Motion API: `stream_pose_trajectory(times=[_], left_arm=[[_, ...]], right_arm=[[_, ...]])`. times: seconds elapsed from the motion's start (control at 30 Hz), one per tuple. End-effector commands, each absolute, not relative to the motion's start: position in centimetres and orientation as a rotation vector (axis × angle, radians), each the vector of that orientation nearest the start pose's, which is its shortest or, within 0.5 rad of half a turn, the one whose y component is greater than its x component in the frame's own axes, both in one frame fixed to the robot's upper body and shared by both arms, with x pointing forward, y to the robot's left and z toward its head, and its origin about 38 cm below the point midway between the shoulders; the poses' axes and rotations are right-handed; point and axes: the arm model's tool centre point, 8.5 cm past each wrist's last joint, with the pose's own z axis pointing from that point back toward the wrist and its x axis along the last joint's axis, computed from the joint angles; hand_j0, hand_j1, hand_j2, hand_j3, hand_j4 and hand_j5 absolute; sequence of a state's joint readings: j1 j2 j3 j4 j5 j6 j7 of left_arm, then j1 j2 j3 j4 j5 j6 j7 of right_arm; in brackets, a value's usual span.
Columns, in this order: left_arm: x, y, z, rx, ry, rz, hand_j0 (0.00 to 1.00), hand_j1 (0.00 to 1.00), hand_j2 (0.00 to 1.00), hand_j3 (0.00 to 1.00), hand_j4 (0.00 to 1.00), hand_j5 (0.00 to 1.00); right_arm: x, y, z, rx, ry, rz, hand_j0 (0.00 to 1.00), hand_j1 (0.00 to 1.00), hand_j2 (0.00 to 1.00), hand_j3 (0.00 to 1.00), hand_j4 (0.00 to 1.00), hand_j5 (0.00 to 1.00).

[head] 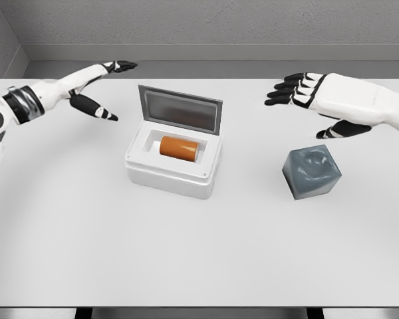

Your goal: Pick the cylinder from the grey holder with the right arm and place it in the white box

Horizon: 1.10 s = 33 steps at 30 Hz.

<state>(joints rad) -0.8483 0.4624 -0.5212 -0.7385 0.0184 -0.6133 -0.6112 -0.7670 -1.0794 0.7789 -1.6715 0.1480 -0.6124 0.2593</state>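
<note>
With the orange cylinder (179,147) lying on its side inside the white box (171,174), lid up, placing looks done. Grey holder (311,172) empty. Right hand (319,98) above it, fingers spread, empty; left hand (93,83) likewise, far left. Next, probably: withdraw.

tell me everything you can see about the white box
The white box is a squat, thick-walled container with rounded corners, matte like plastic or foam. Its grey lid stands open at the back. An orange cylinder lies on its side in the recess. The box sits on the table, left of centre; neither robot hand touches it.
</note>
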Motion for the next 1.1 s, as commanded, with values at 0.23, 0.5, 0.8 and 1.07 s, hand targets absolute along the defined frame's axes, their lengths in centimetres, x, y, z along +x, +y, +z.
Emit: stream_pose_trajectory(times=[0.23,0.5,0.8,1.07], left_arm=[[54.0,29.0,18.4,0.055,-1.564,-1.376,1.0,1.0,1.0,1.0,1.0,1.0],[54.7,28.7,19.3,0.057,-1.576,-1.353,1.0,1.0,1.0,1.0,1.0,1.0],[55.1,29.2,19.3,0.028,-1.596,-1.274,1.0,1.0,1.0,1.0,1.0,1.0],[55.1,29.4,18.5,0.029,-1.559,-1.27,1.0,1.0,1.0,1.0,1.0,1.0]], right_arm=[[39.4,-31.4,30.6,0.543,2.359,-2.664,1.0,1.0,1.0,1.0,1.0,1.0],[39.5,-31.6,30.7,0.55,2.367,-2.661,1.0,1.0,1.0,1.0,1.0,1.0],[39.6,-31.4,30.4,0.536,2.37,-2.664,1.0,1.0,1.0,1.0,1.0,1.0],[39.6,-31.3,30.3,0.53,2.373,-2.664,1.0,1.0,1.0,1.0,1.0,1.0]])
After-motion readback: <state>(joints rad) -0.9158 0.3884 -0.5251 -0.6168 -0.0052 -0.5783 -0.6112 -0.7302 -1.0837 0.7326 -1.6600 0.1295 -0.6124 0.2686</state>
